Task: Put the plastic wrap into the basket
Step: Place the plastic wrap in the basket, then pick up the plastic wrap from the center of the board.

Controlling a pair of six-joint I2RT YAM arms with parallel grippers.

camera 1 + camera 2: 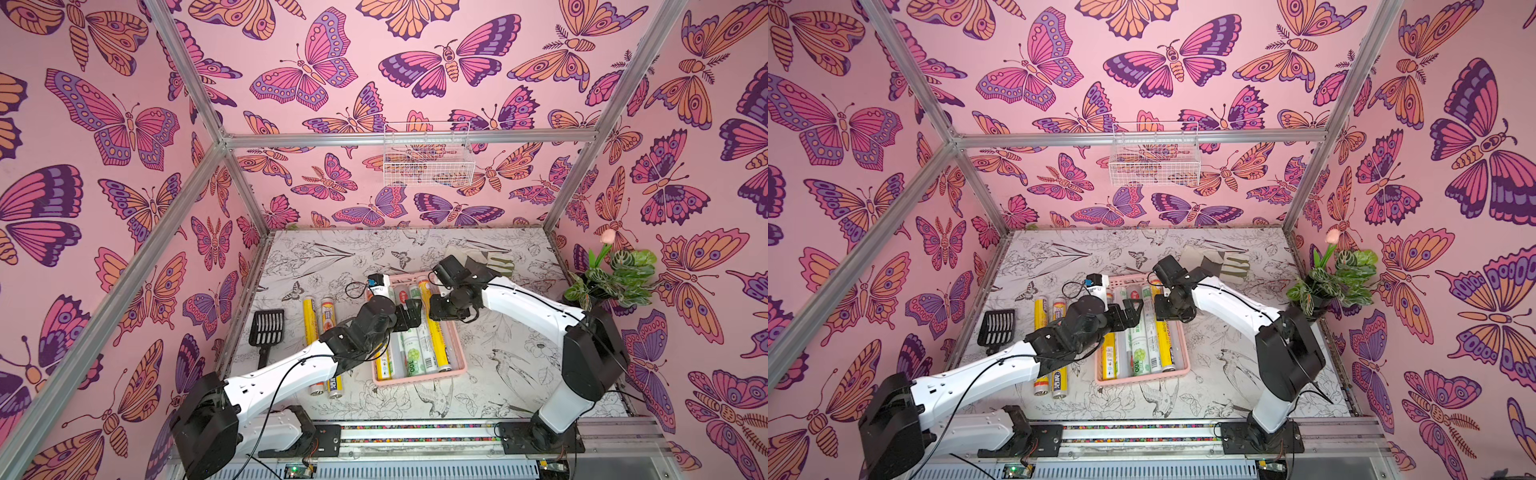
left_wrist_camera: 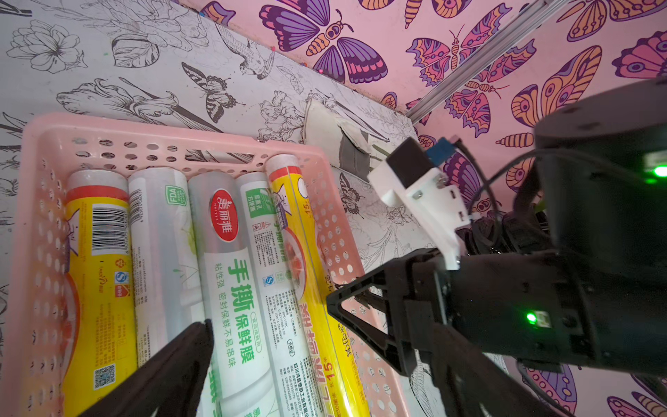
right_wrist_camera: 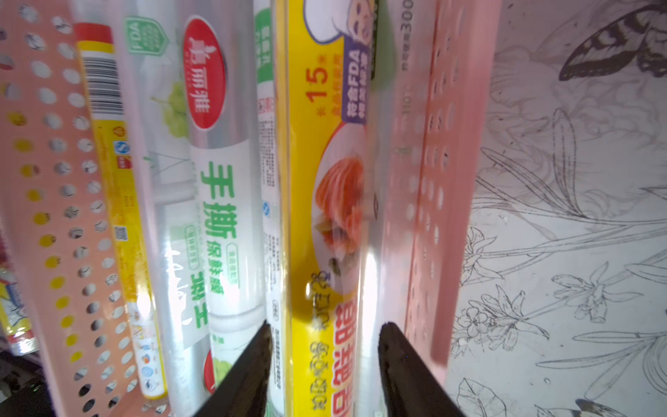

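Yellow roll sits between right gripper fingers, pinch unclear; left gripper spread wide, partly covering basket.

Pink wallpaper crowded with big butterflies — purple, magenta, orange — covers the back and side walls. Silver aluminium framing runs up the corners and across the back, where a white wire basket hangs from the crossbar. The table wears a white cover with black line drawings of flowers and birds. A leafy plant with one pink tulip stands by the right wall.
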